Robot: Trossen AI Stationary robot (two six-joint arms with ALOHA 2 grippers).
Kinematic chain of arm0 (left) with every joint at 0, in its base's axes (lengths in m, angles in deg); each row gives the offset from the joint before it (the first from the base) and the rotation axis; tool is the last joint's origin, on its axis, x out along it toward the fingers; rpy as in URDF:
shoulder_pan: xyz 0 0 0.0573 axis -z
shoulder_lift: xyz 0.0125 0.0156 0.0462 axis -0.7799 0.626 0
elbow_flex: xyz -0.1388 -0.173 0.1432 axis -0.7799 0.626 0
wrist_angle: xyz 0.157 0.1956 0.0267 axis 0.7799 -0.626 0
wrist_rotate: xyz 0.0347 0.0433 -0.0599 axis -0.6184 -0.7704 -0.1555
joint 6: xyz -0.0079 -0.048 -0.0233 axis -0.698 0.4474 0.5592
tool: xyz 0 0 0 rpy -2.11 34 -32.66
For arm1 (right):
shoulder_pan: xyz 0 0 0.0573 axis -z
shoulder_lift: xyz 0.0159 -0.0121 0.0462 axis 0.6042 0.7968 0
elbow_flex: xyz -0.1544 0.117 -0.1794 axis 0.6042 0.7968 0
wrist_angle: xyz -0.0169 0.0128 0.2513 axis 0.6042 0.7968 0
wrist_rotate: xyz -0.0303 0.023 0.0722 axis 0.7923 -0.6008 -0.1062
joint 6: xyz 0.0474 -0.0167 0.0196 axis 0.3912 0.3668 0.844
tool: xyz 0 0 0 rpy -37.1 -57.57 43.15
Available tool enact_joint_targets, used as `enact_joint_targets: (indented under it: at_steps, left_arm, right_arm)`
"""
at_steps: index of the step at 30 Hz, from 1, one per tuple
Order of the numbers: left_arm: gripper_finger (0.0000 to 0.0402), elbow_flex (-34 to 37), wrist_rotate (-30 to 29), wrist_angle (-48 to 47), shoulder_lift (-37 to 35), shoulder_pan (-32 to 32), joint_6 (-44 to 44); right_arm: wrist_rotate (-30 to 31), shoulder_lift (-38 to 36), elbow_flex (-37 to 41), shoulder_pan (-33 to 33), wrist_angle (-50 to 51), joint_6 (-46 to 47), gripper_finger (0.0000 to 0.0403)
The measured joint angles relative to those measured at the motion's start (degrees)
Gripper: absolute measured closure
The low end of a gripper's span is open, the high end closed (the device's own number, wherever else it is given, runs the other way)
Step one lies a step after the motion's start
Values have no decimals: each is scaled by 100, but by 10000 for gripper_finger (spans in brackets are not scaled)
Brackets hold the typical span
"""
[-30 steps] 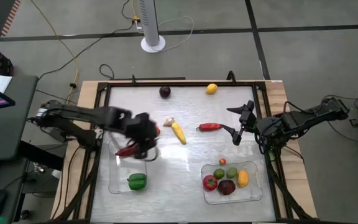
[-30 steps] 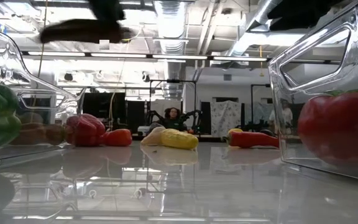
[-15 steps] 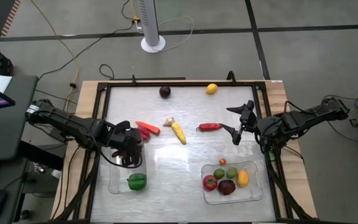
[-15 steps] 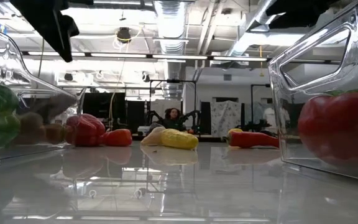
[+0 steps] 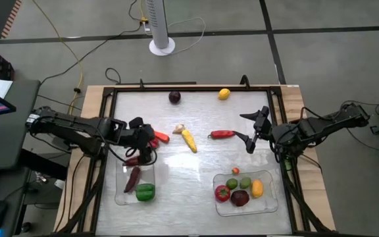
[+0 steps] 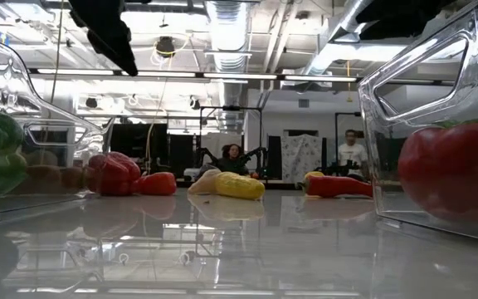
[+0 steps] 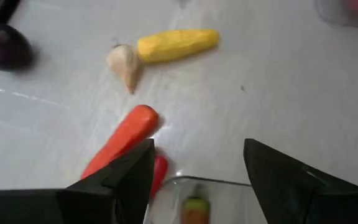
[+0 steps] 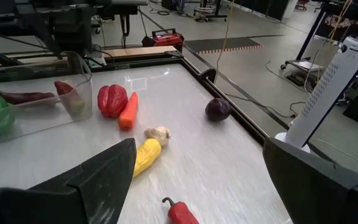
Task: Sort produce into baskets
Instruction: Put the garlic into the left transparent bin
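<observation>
Left gripper (image 5: 143,146) sits left of centre in the high view, over the top edge of the left tray (image 5: 120,195), fingers (image 7: 122,177) spread, holding nothing. Just beside it to the right: carrot (image 5: 159,136) and a red pepper (image 8: 112,99). In the left tray: dark red chili (image 5: 132,179) and green pepper (image 5: 145,192), touching, and another dark red chili. Corn (image 5: 189,140) with garlic (image 5: 178,129) lies mid-table, red chili (image 5: 222,134) to its right. Right gripper (image 5: 251,131) hangs at centre right, fingers wide apart, empty. Right tray (image 5: 266,203), lower right, holds five or so fruits. Purple onion (image 5: 174,97) and lemon (image 5: 224,93) sit near the top edge.
</observation>
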Motion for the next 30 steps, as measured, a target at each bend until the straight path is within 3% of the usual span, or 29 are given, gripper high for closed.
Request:
enact_joint_targets:
  at_steps: [8, 15, 22, 30]
  left_arm:
    - [168, 0, 33, 78, 115, -241, -79]
    - [168, 0, 98, 483, 815, -341, -482]
    - [168, 0, 190, 988, 1592, -914, -1018]
    - [168, 0, 336, 1725, 2004, -1582, -1628]
  right_arm:
    - [0, 0, 0, 0, -26, 0, 23]
    - [0, 0, 0, 2, -44, 22, 24]
    - [0, 0, 0, 2, -45, 33, 24]
    - [0, 0, 0, 2, -15, 20, 24]
